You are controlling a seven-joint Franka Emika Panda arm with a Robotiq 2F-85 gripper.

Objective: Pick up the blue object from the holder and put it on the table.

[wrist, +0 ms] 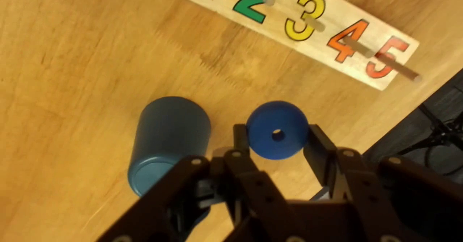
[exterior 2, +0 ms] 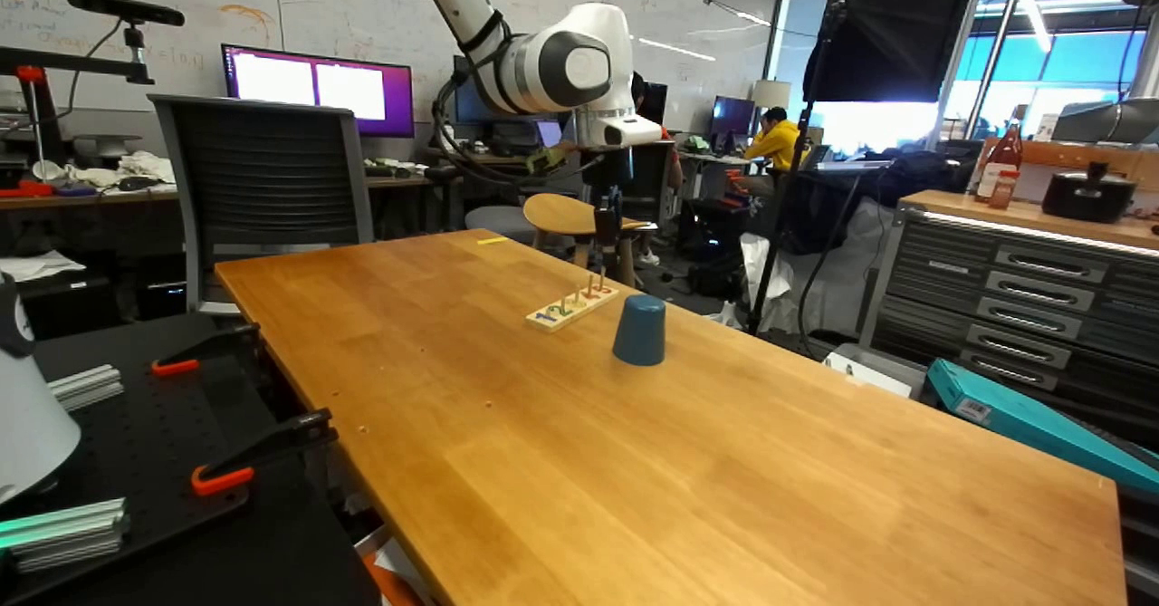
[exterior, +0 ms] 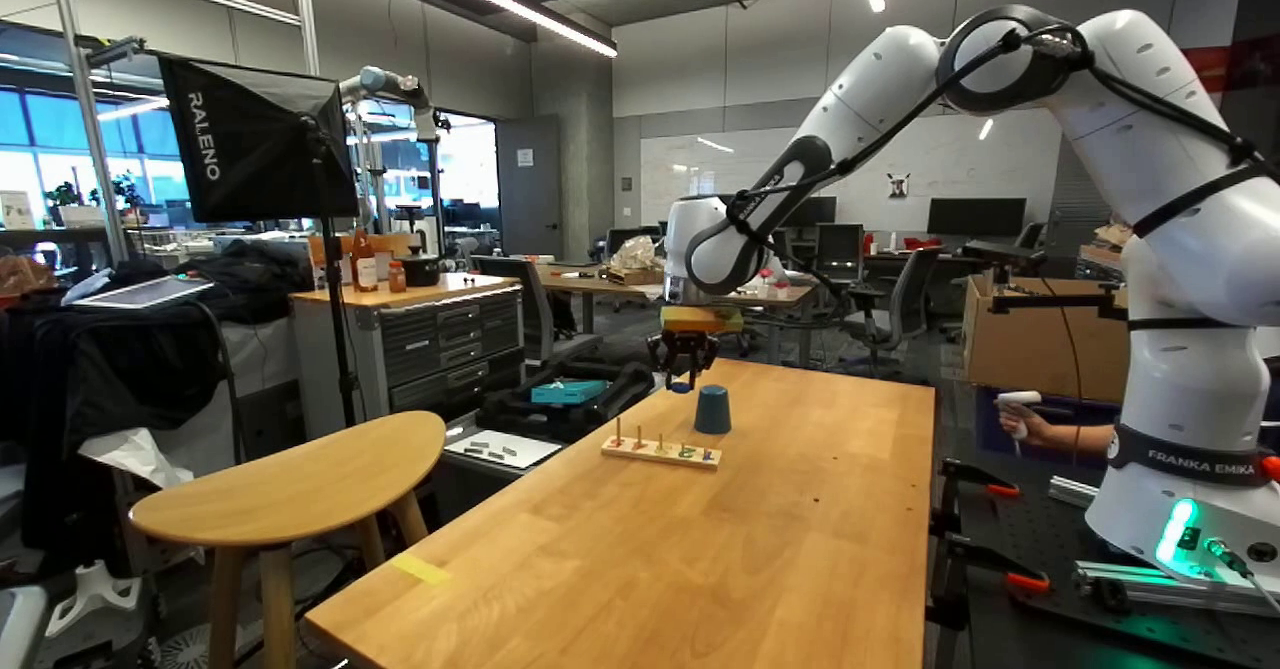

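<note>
Gripping the round, dark-blue, perhaps wooden disc in the black, two-fingered end effector, over the light-brown wooden counter beneath; likely light, stiff, slightly slippery; best held at opposite rim sides.

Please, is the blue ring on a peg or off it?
Off: in the wrist view, the gripper holds the blue ring clear of the numbered board, with nothing through it.

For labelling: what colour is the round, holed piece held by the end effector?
The round, holed piece is blue, clearest in the wrist view.
</note>
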